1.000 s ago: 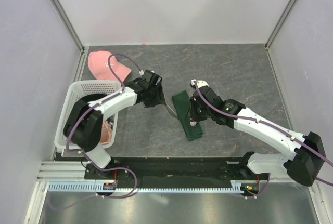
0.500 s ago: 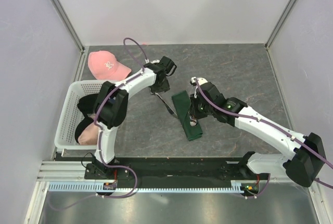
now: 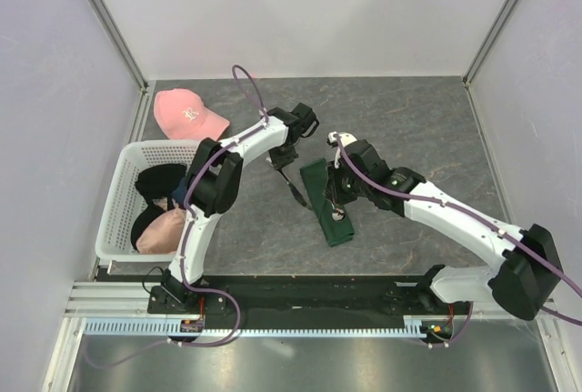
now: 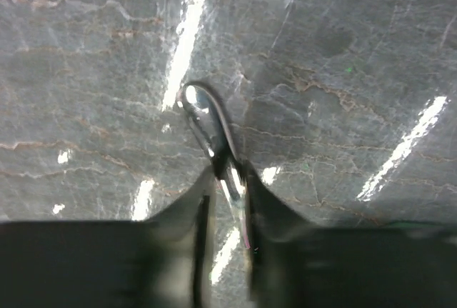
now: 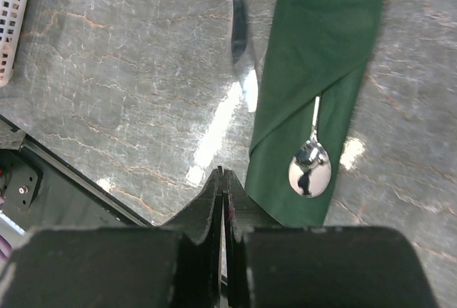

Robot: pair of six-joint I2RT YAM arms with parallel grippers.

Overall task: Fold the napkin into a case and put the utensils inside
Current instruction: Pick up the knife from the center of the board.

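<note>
The napkin lies folded into a narrow dark green case (image 3: 326,194) (image 5: 321,43) at the table's middle. A spoon (image 3: 338,213) (image 5: 310,168) is tucked into it, bowl sticking out at the near end. The other utensil, a silver knife (image 3: 296,188) (image 4: 207,126) (image 5: 241,51), lies on the table just left of the case. My left gripper (image 3: 283,164) (image 4: 227,174) sits over the knife's far end with a finger close on each side of the handle. Blur hides whether they press it. My right gripper (image 3: 335,190) (image 5: 223,179) hovers shut and empty above the case's middle.
A white basket (image 3: 113,219) holding a black garment (image 3: 159,181) and a pinkish cloth stands at the left edge. A pink cap (image 3: 186,112) lies behind it. White walls enclose the grey stone-patterned table.
My left arm has lowered to the knife's far end, and its jaws have narrowed around the handle. The right gripper has barely shifted.
</note>
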